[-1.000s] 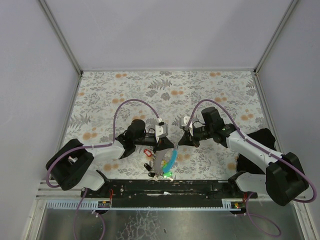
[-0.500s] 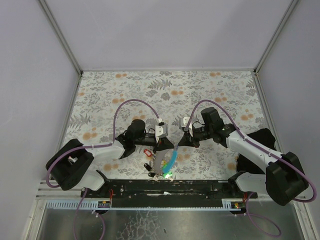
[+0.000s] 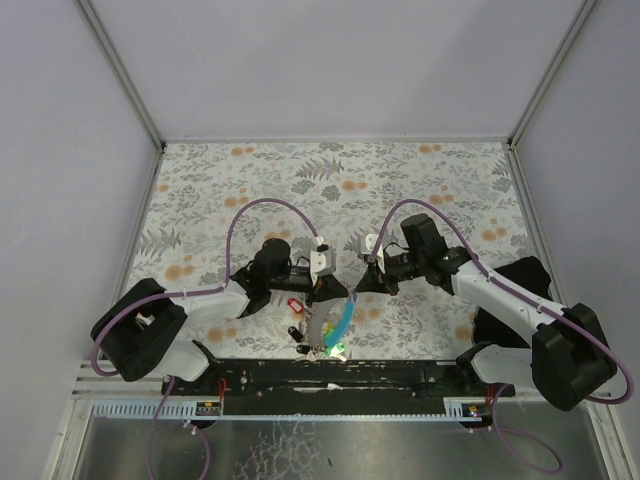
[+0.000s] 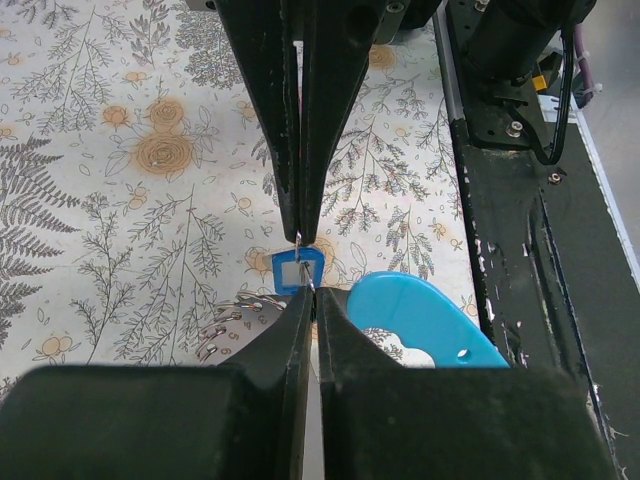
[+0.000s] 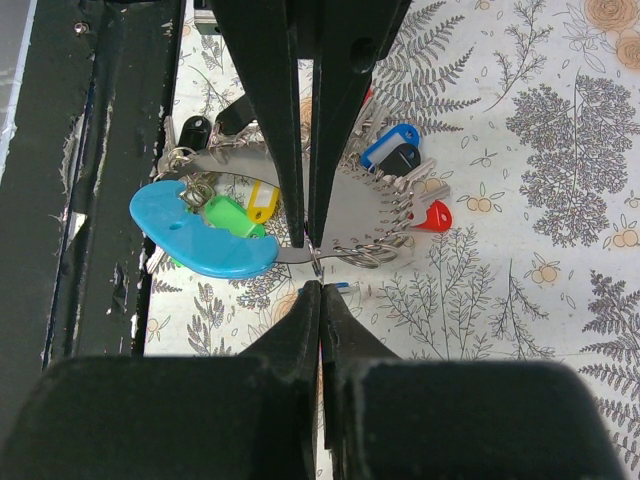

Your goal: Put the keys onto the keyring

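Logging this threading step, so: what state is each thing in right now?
Left hand: shut, apparently pinching the thin silvery metal keyring.
Right hand: shut, apparently on a blue-capped metal key.
Light-blue curved strap: joined to the keyring, ungripped.
Green-capped key, yellow-capped key: bunched together, ungripped.
Red-capped key: apart from them, ungripped.

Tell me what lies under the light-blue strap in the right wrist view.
A green key cap pokes out from under the light-blue strap, a yellow cap beside it. The green key's blade and anything else beneath the strap are hidden.
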